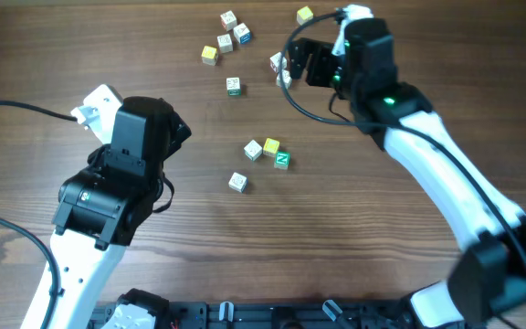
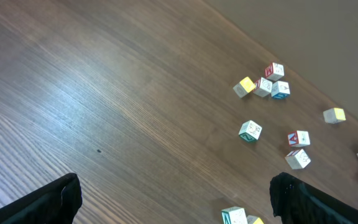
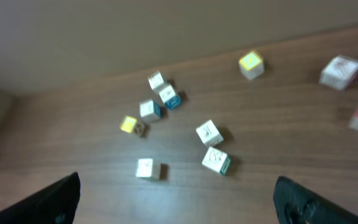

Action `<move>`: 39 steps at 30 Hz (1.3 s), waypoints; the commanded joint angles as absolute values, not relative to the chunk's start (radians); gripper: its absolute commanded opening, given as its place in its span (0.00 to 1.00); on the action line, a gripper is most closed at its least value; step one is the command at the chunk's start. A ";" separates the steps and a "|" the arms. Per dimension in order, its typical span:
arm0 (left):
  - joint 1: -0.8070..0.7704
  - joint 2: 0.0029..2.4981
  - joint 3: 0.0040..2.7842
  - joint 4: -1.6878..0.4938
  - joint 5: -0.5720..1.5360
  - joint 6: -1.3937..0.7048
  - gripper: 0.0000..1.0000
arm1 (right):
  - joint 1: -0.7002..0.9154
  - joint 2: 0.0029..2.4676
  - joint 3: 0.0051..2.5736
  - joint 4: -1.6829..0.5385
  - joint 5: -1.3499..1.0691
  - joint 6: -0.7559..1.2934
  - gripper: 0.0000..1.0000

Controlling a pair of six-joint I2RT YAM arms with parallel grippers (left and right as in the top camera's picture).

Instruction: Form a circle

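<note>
Currently left gripper (image 2: 176, 183) and right gripper (image 3: 178, 182) hang empty, jaws spread wide.
Mid-table, the circle's white cube (image 1: 253, 150), yellow cube (image 1: 271, 146) and green N cube (image 1: 282, 160) cluster; second white cube (image 1: 237, 182) lies nearby, apart.

Dark wood-grain table (image 1: 108, 37), soft glare

Loose letter cubes lie scattered along the far edge of a dark wooden table (image 1: 354, 247). A red cube (image 1: 229, 18), a blue cube (image 1: 242, 34) and a white cube (image 1: 225, 41) huddle close together, with a yellow cube (image 1: 210, 55) just beside them. A second yellow cube (image 1: 305, 14) sits alone to their right along the same edge.
</note>
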State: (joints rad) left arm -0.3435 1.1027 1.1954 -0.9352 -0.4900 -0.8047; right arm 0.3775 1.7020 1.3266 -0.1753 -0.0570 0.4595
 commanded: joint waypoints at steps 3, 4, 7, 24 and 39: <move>-0.335 1.106 1.206 -0.933 -0.507 -0.789 1.00 | 0.383 2.033 1.346 0.101 -0.070 0.535 0.99; -0.335 1.106 1.206 -0.933 -0.507 -0.789 1.00 | 0.384 2.086 1.361 0.138 -0.070 0.560 0.99; -0.335 1.106 1.206 -0.933 -0.507 -0.789 1.00 | 0.396 2.220 1.427 0.182 -0.049 0.575 0.99; -0.336 1.106 1.206 -0.933 -0.507 -0.789 1.00 | 0.488 2.350 1.538 0.004 0.205 0.527 0.46; -0.335 1.106 1.206 -0.933 -0.507 -0.789 1.00 | 0.488 1.728 1.538 -0.515 0.209 0.416 0.33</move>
State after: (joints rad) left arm -0.3439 1.1034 1.1957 -0.9344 -0.4896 -0.8047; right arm 0.4877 1.9141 1.5368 -0.3782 0.1955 0.4400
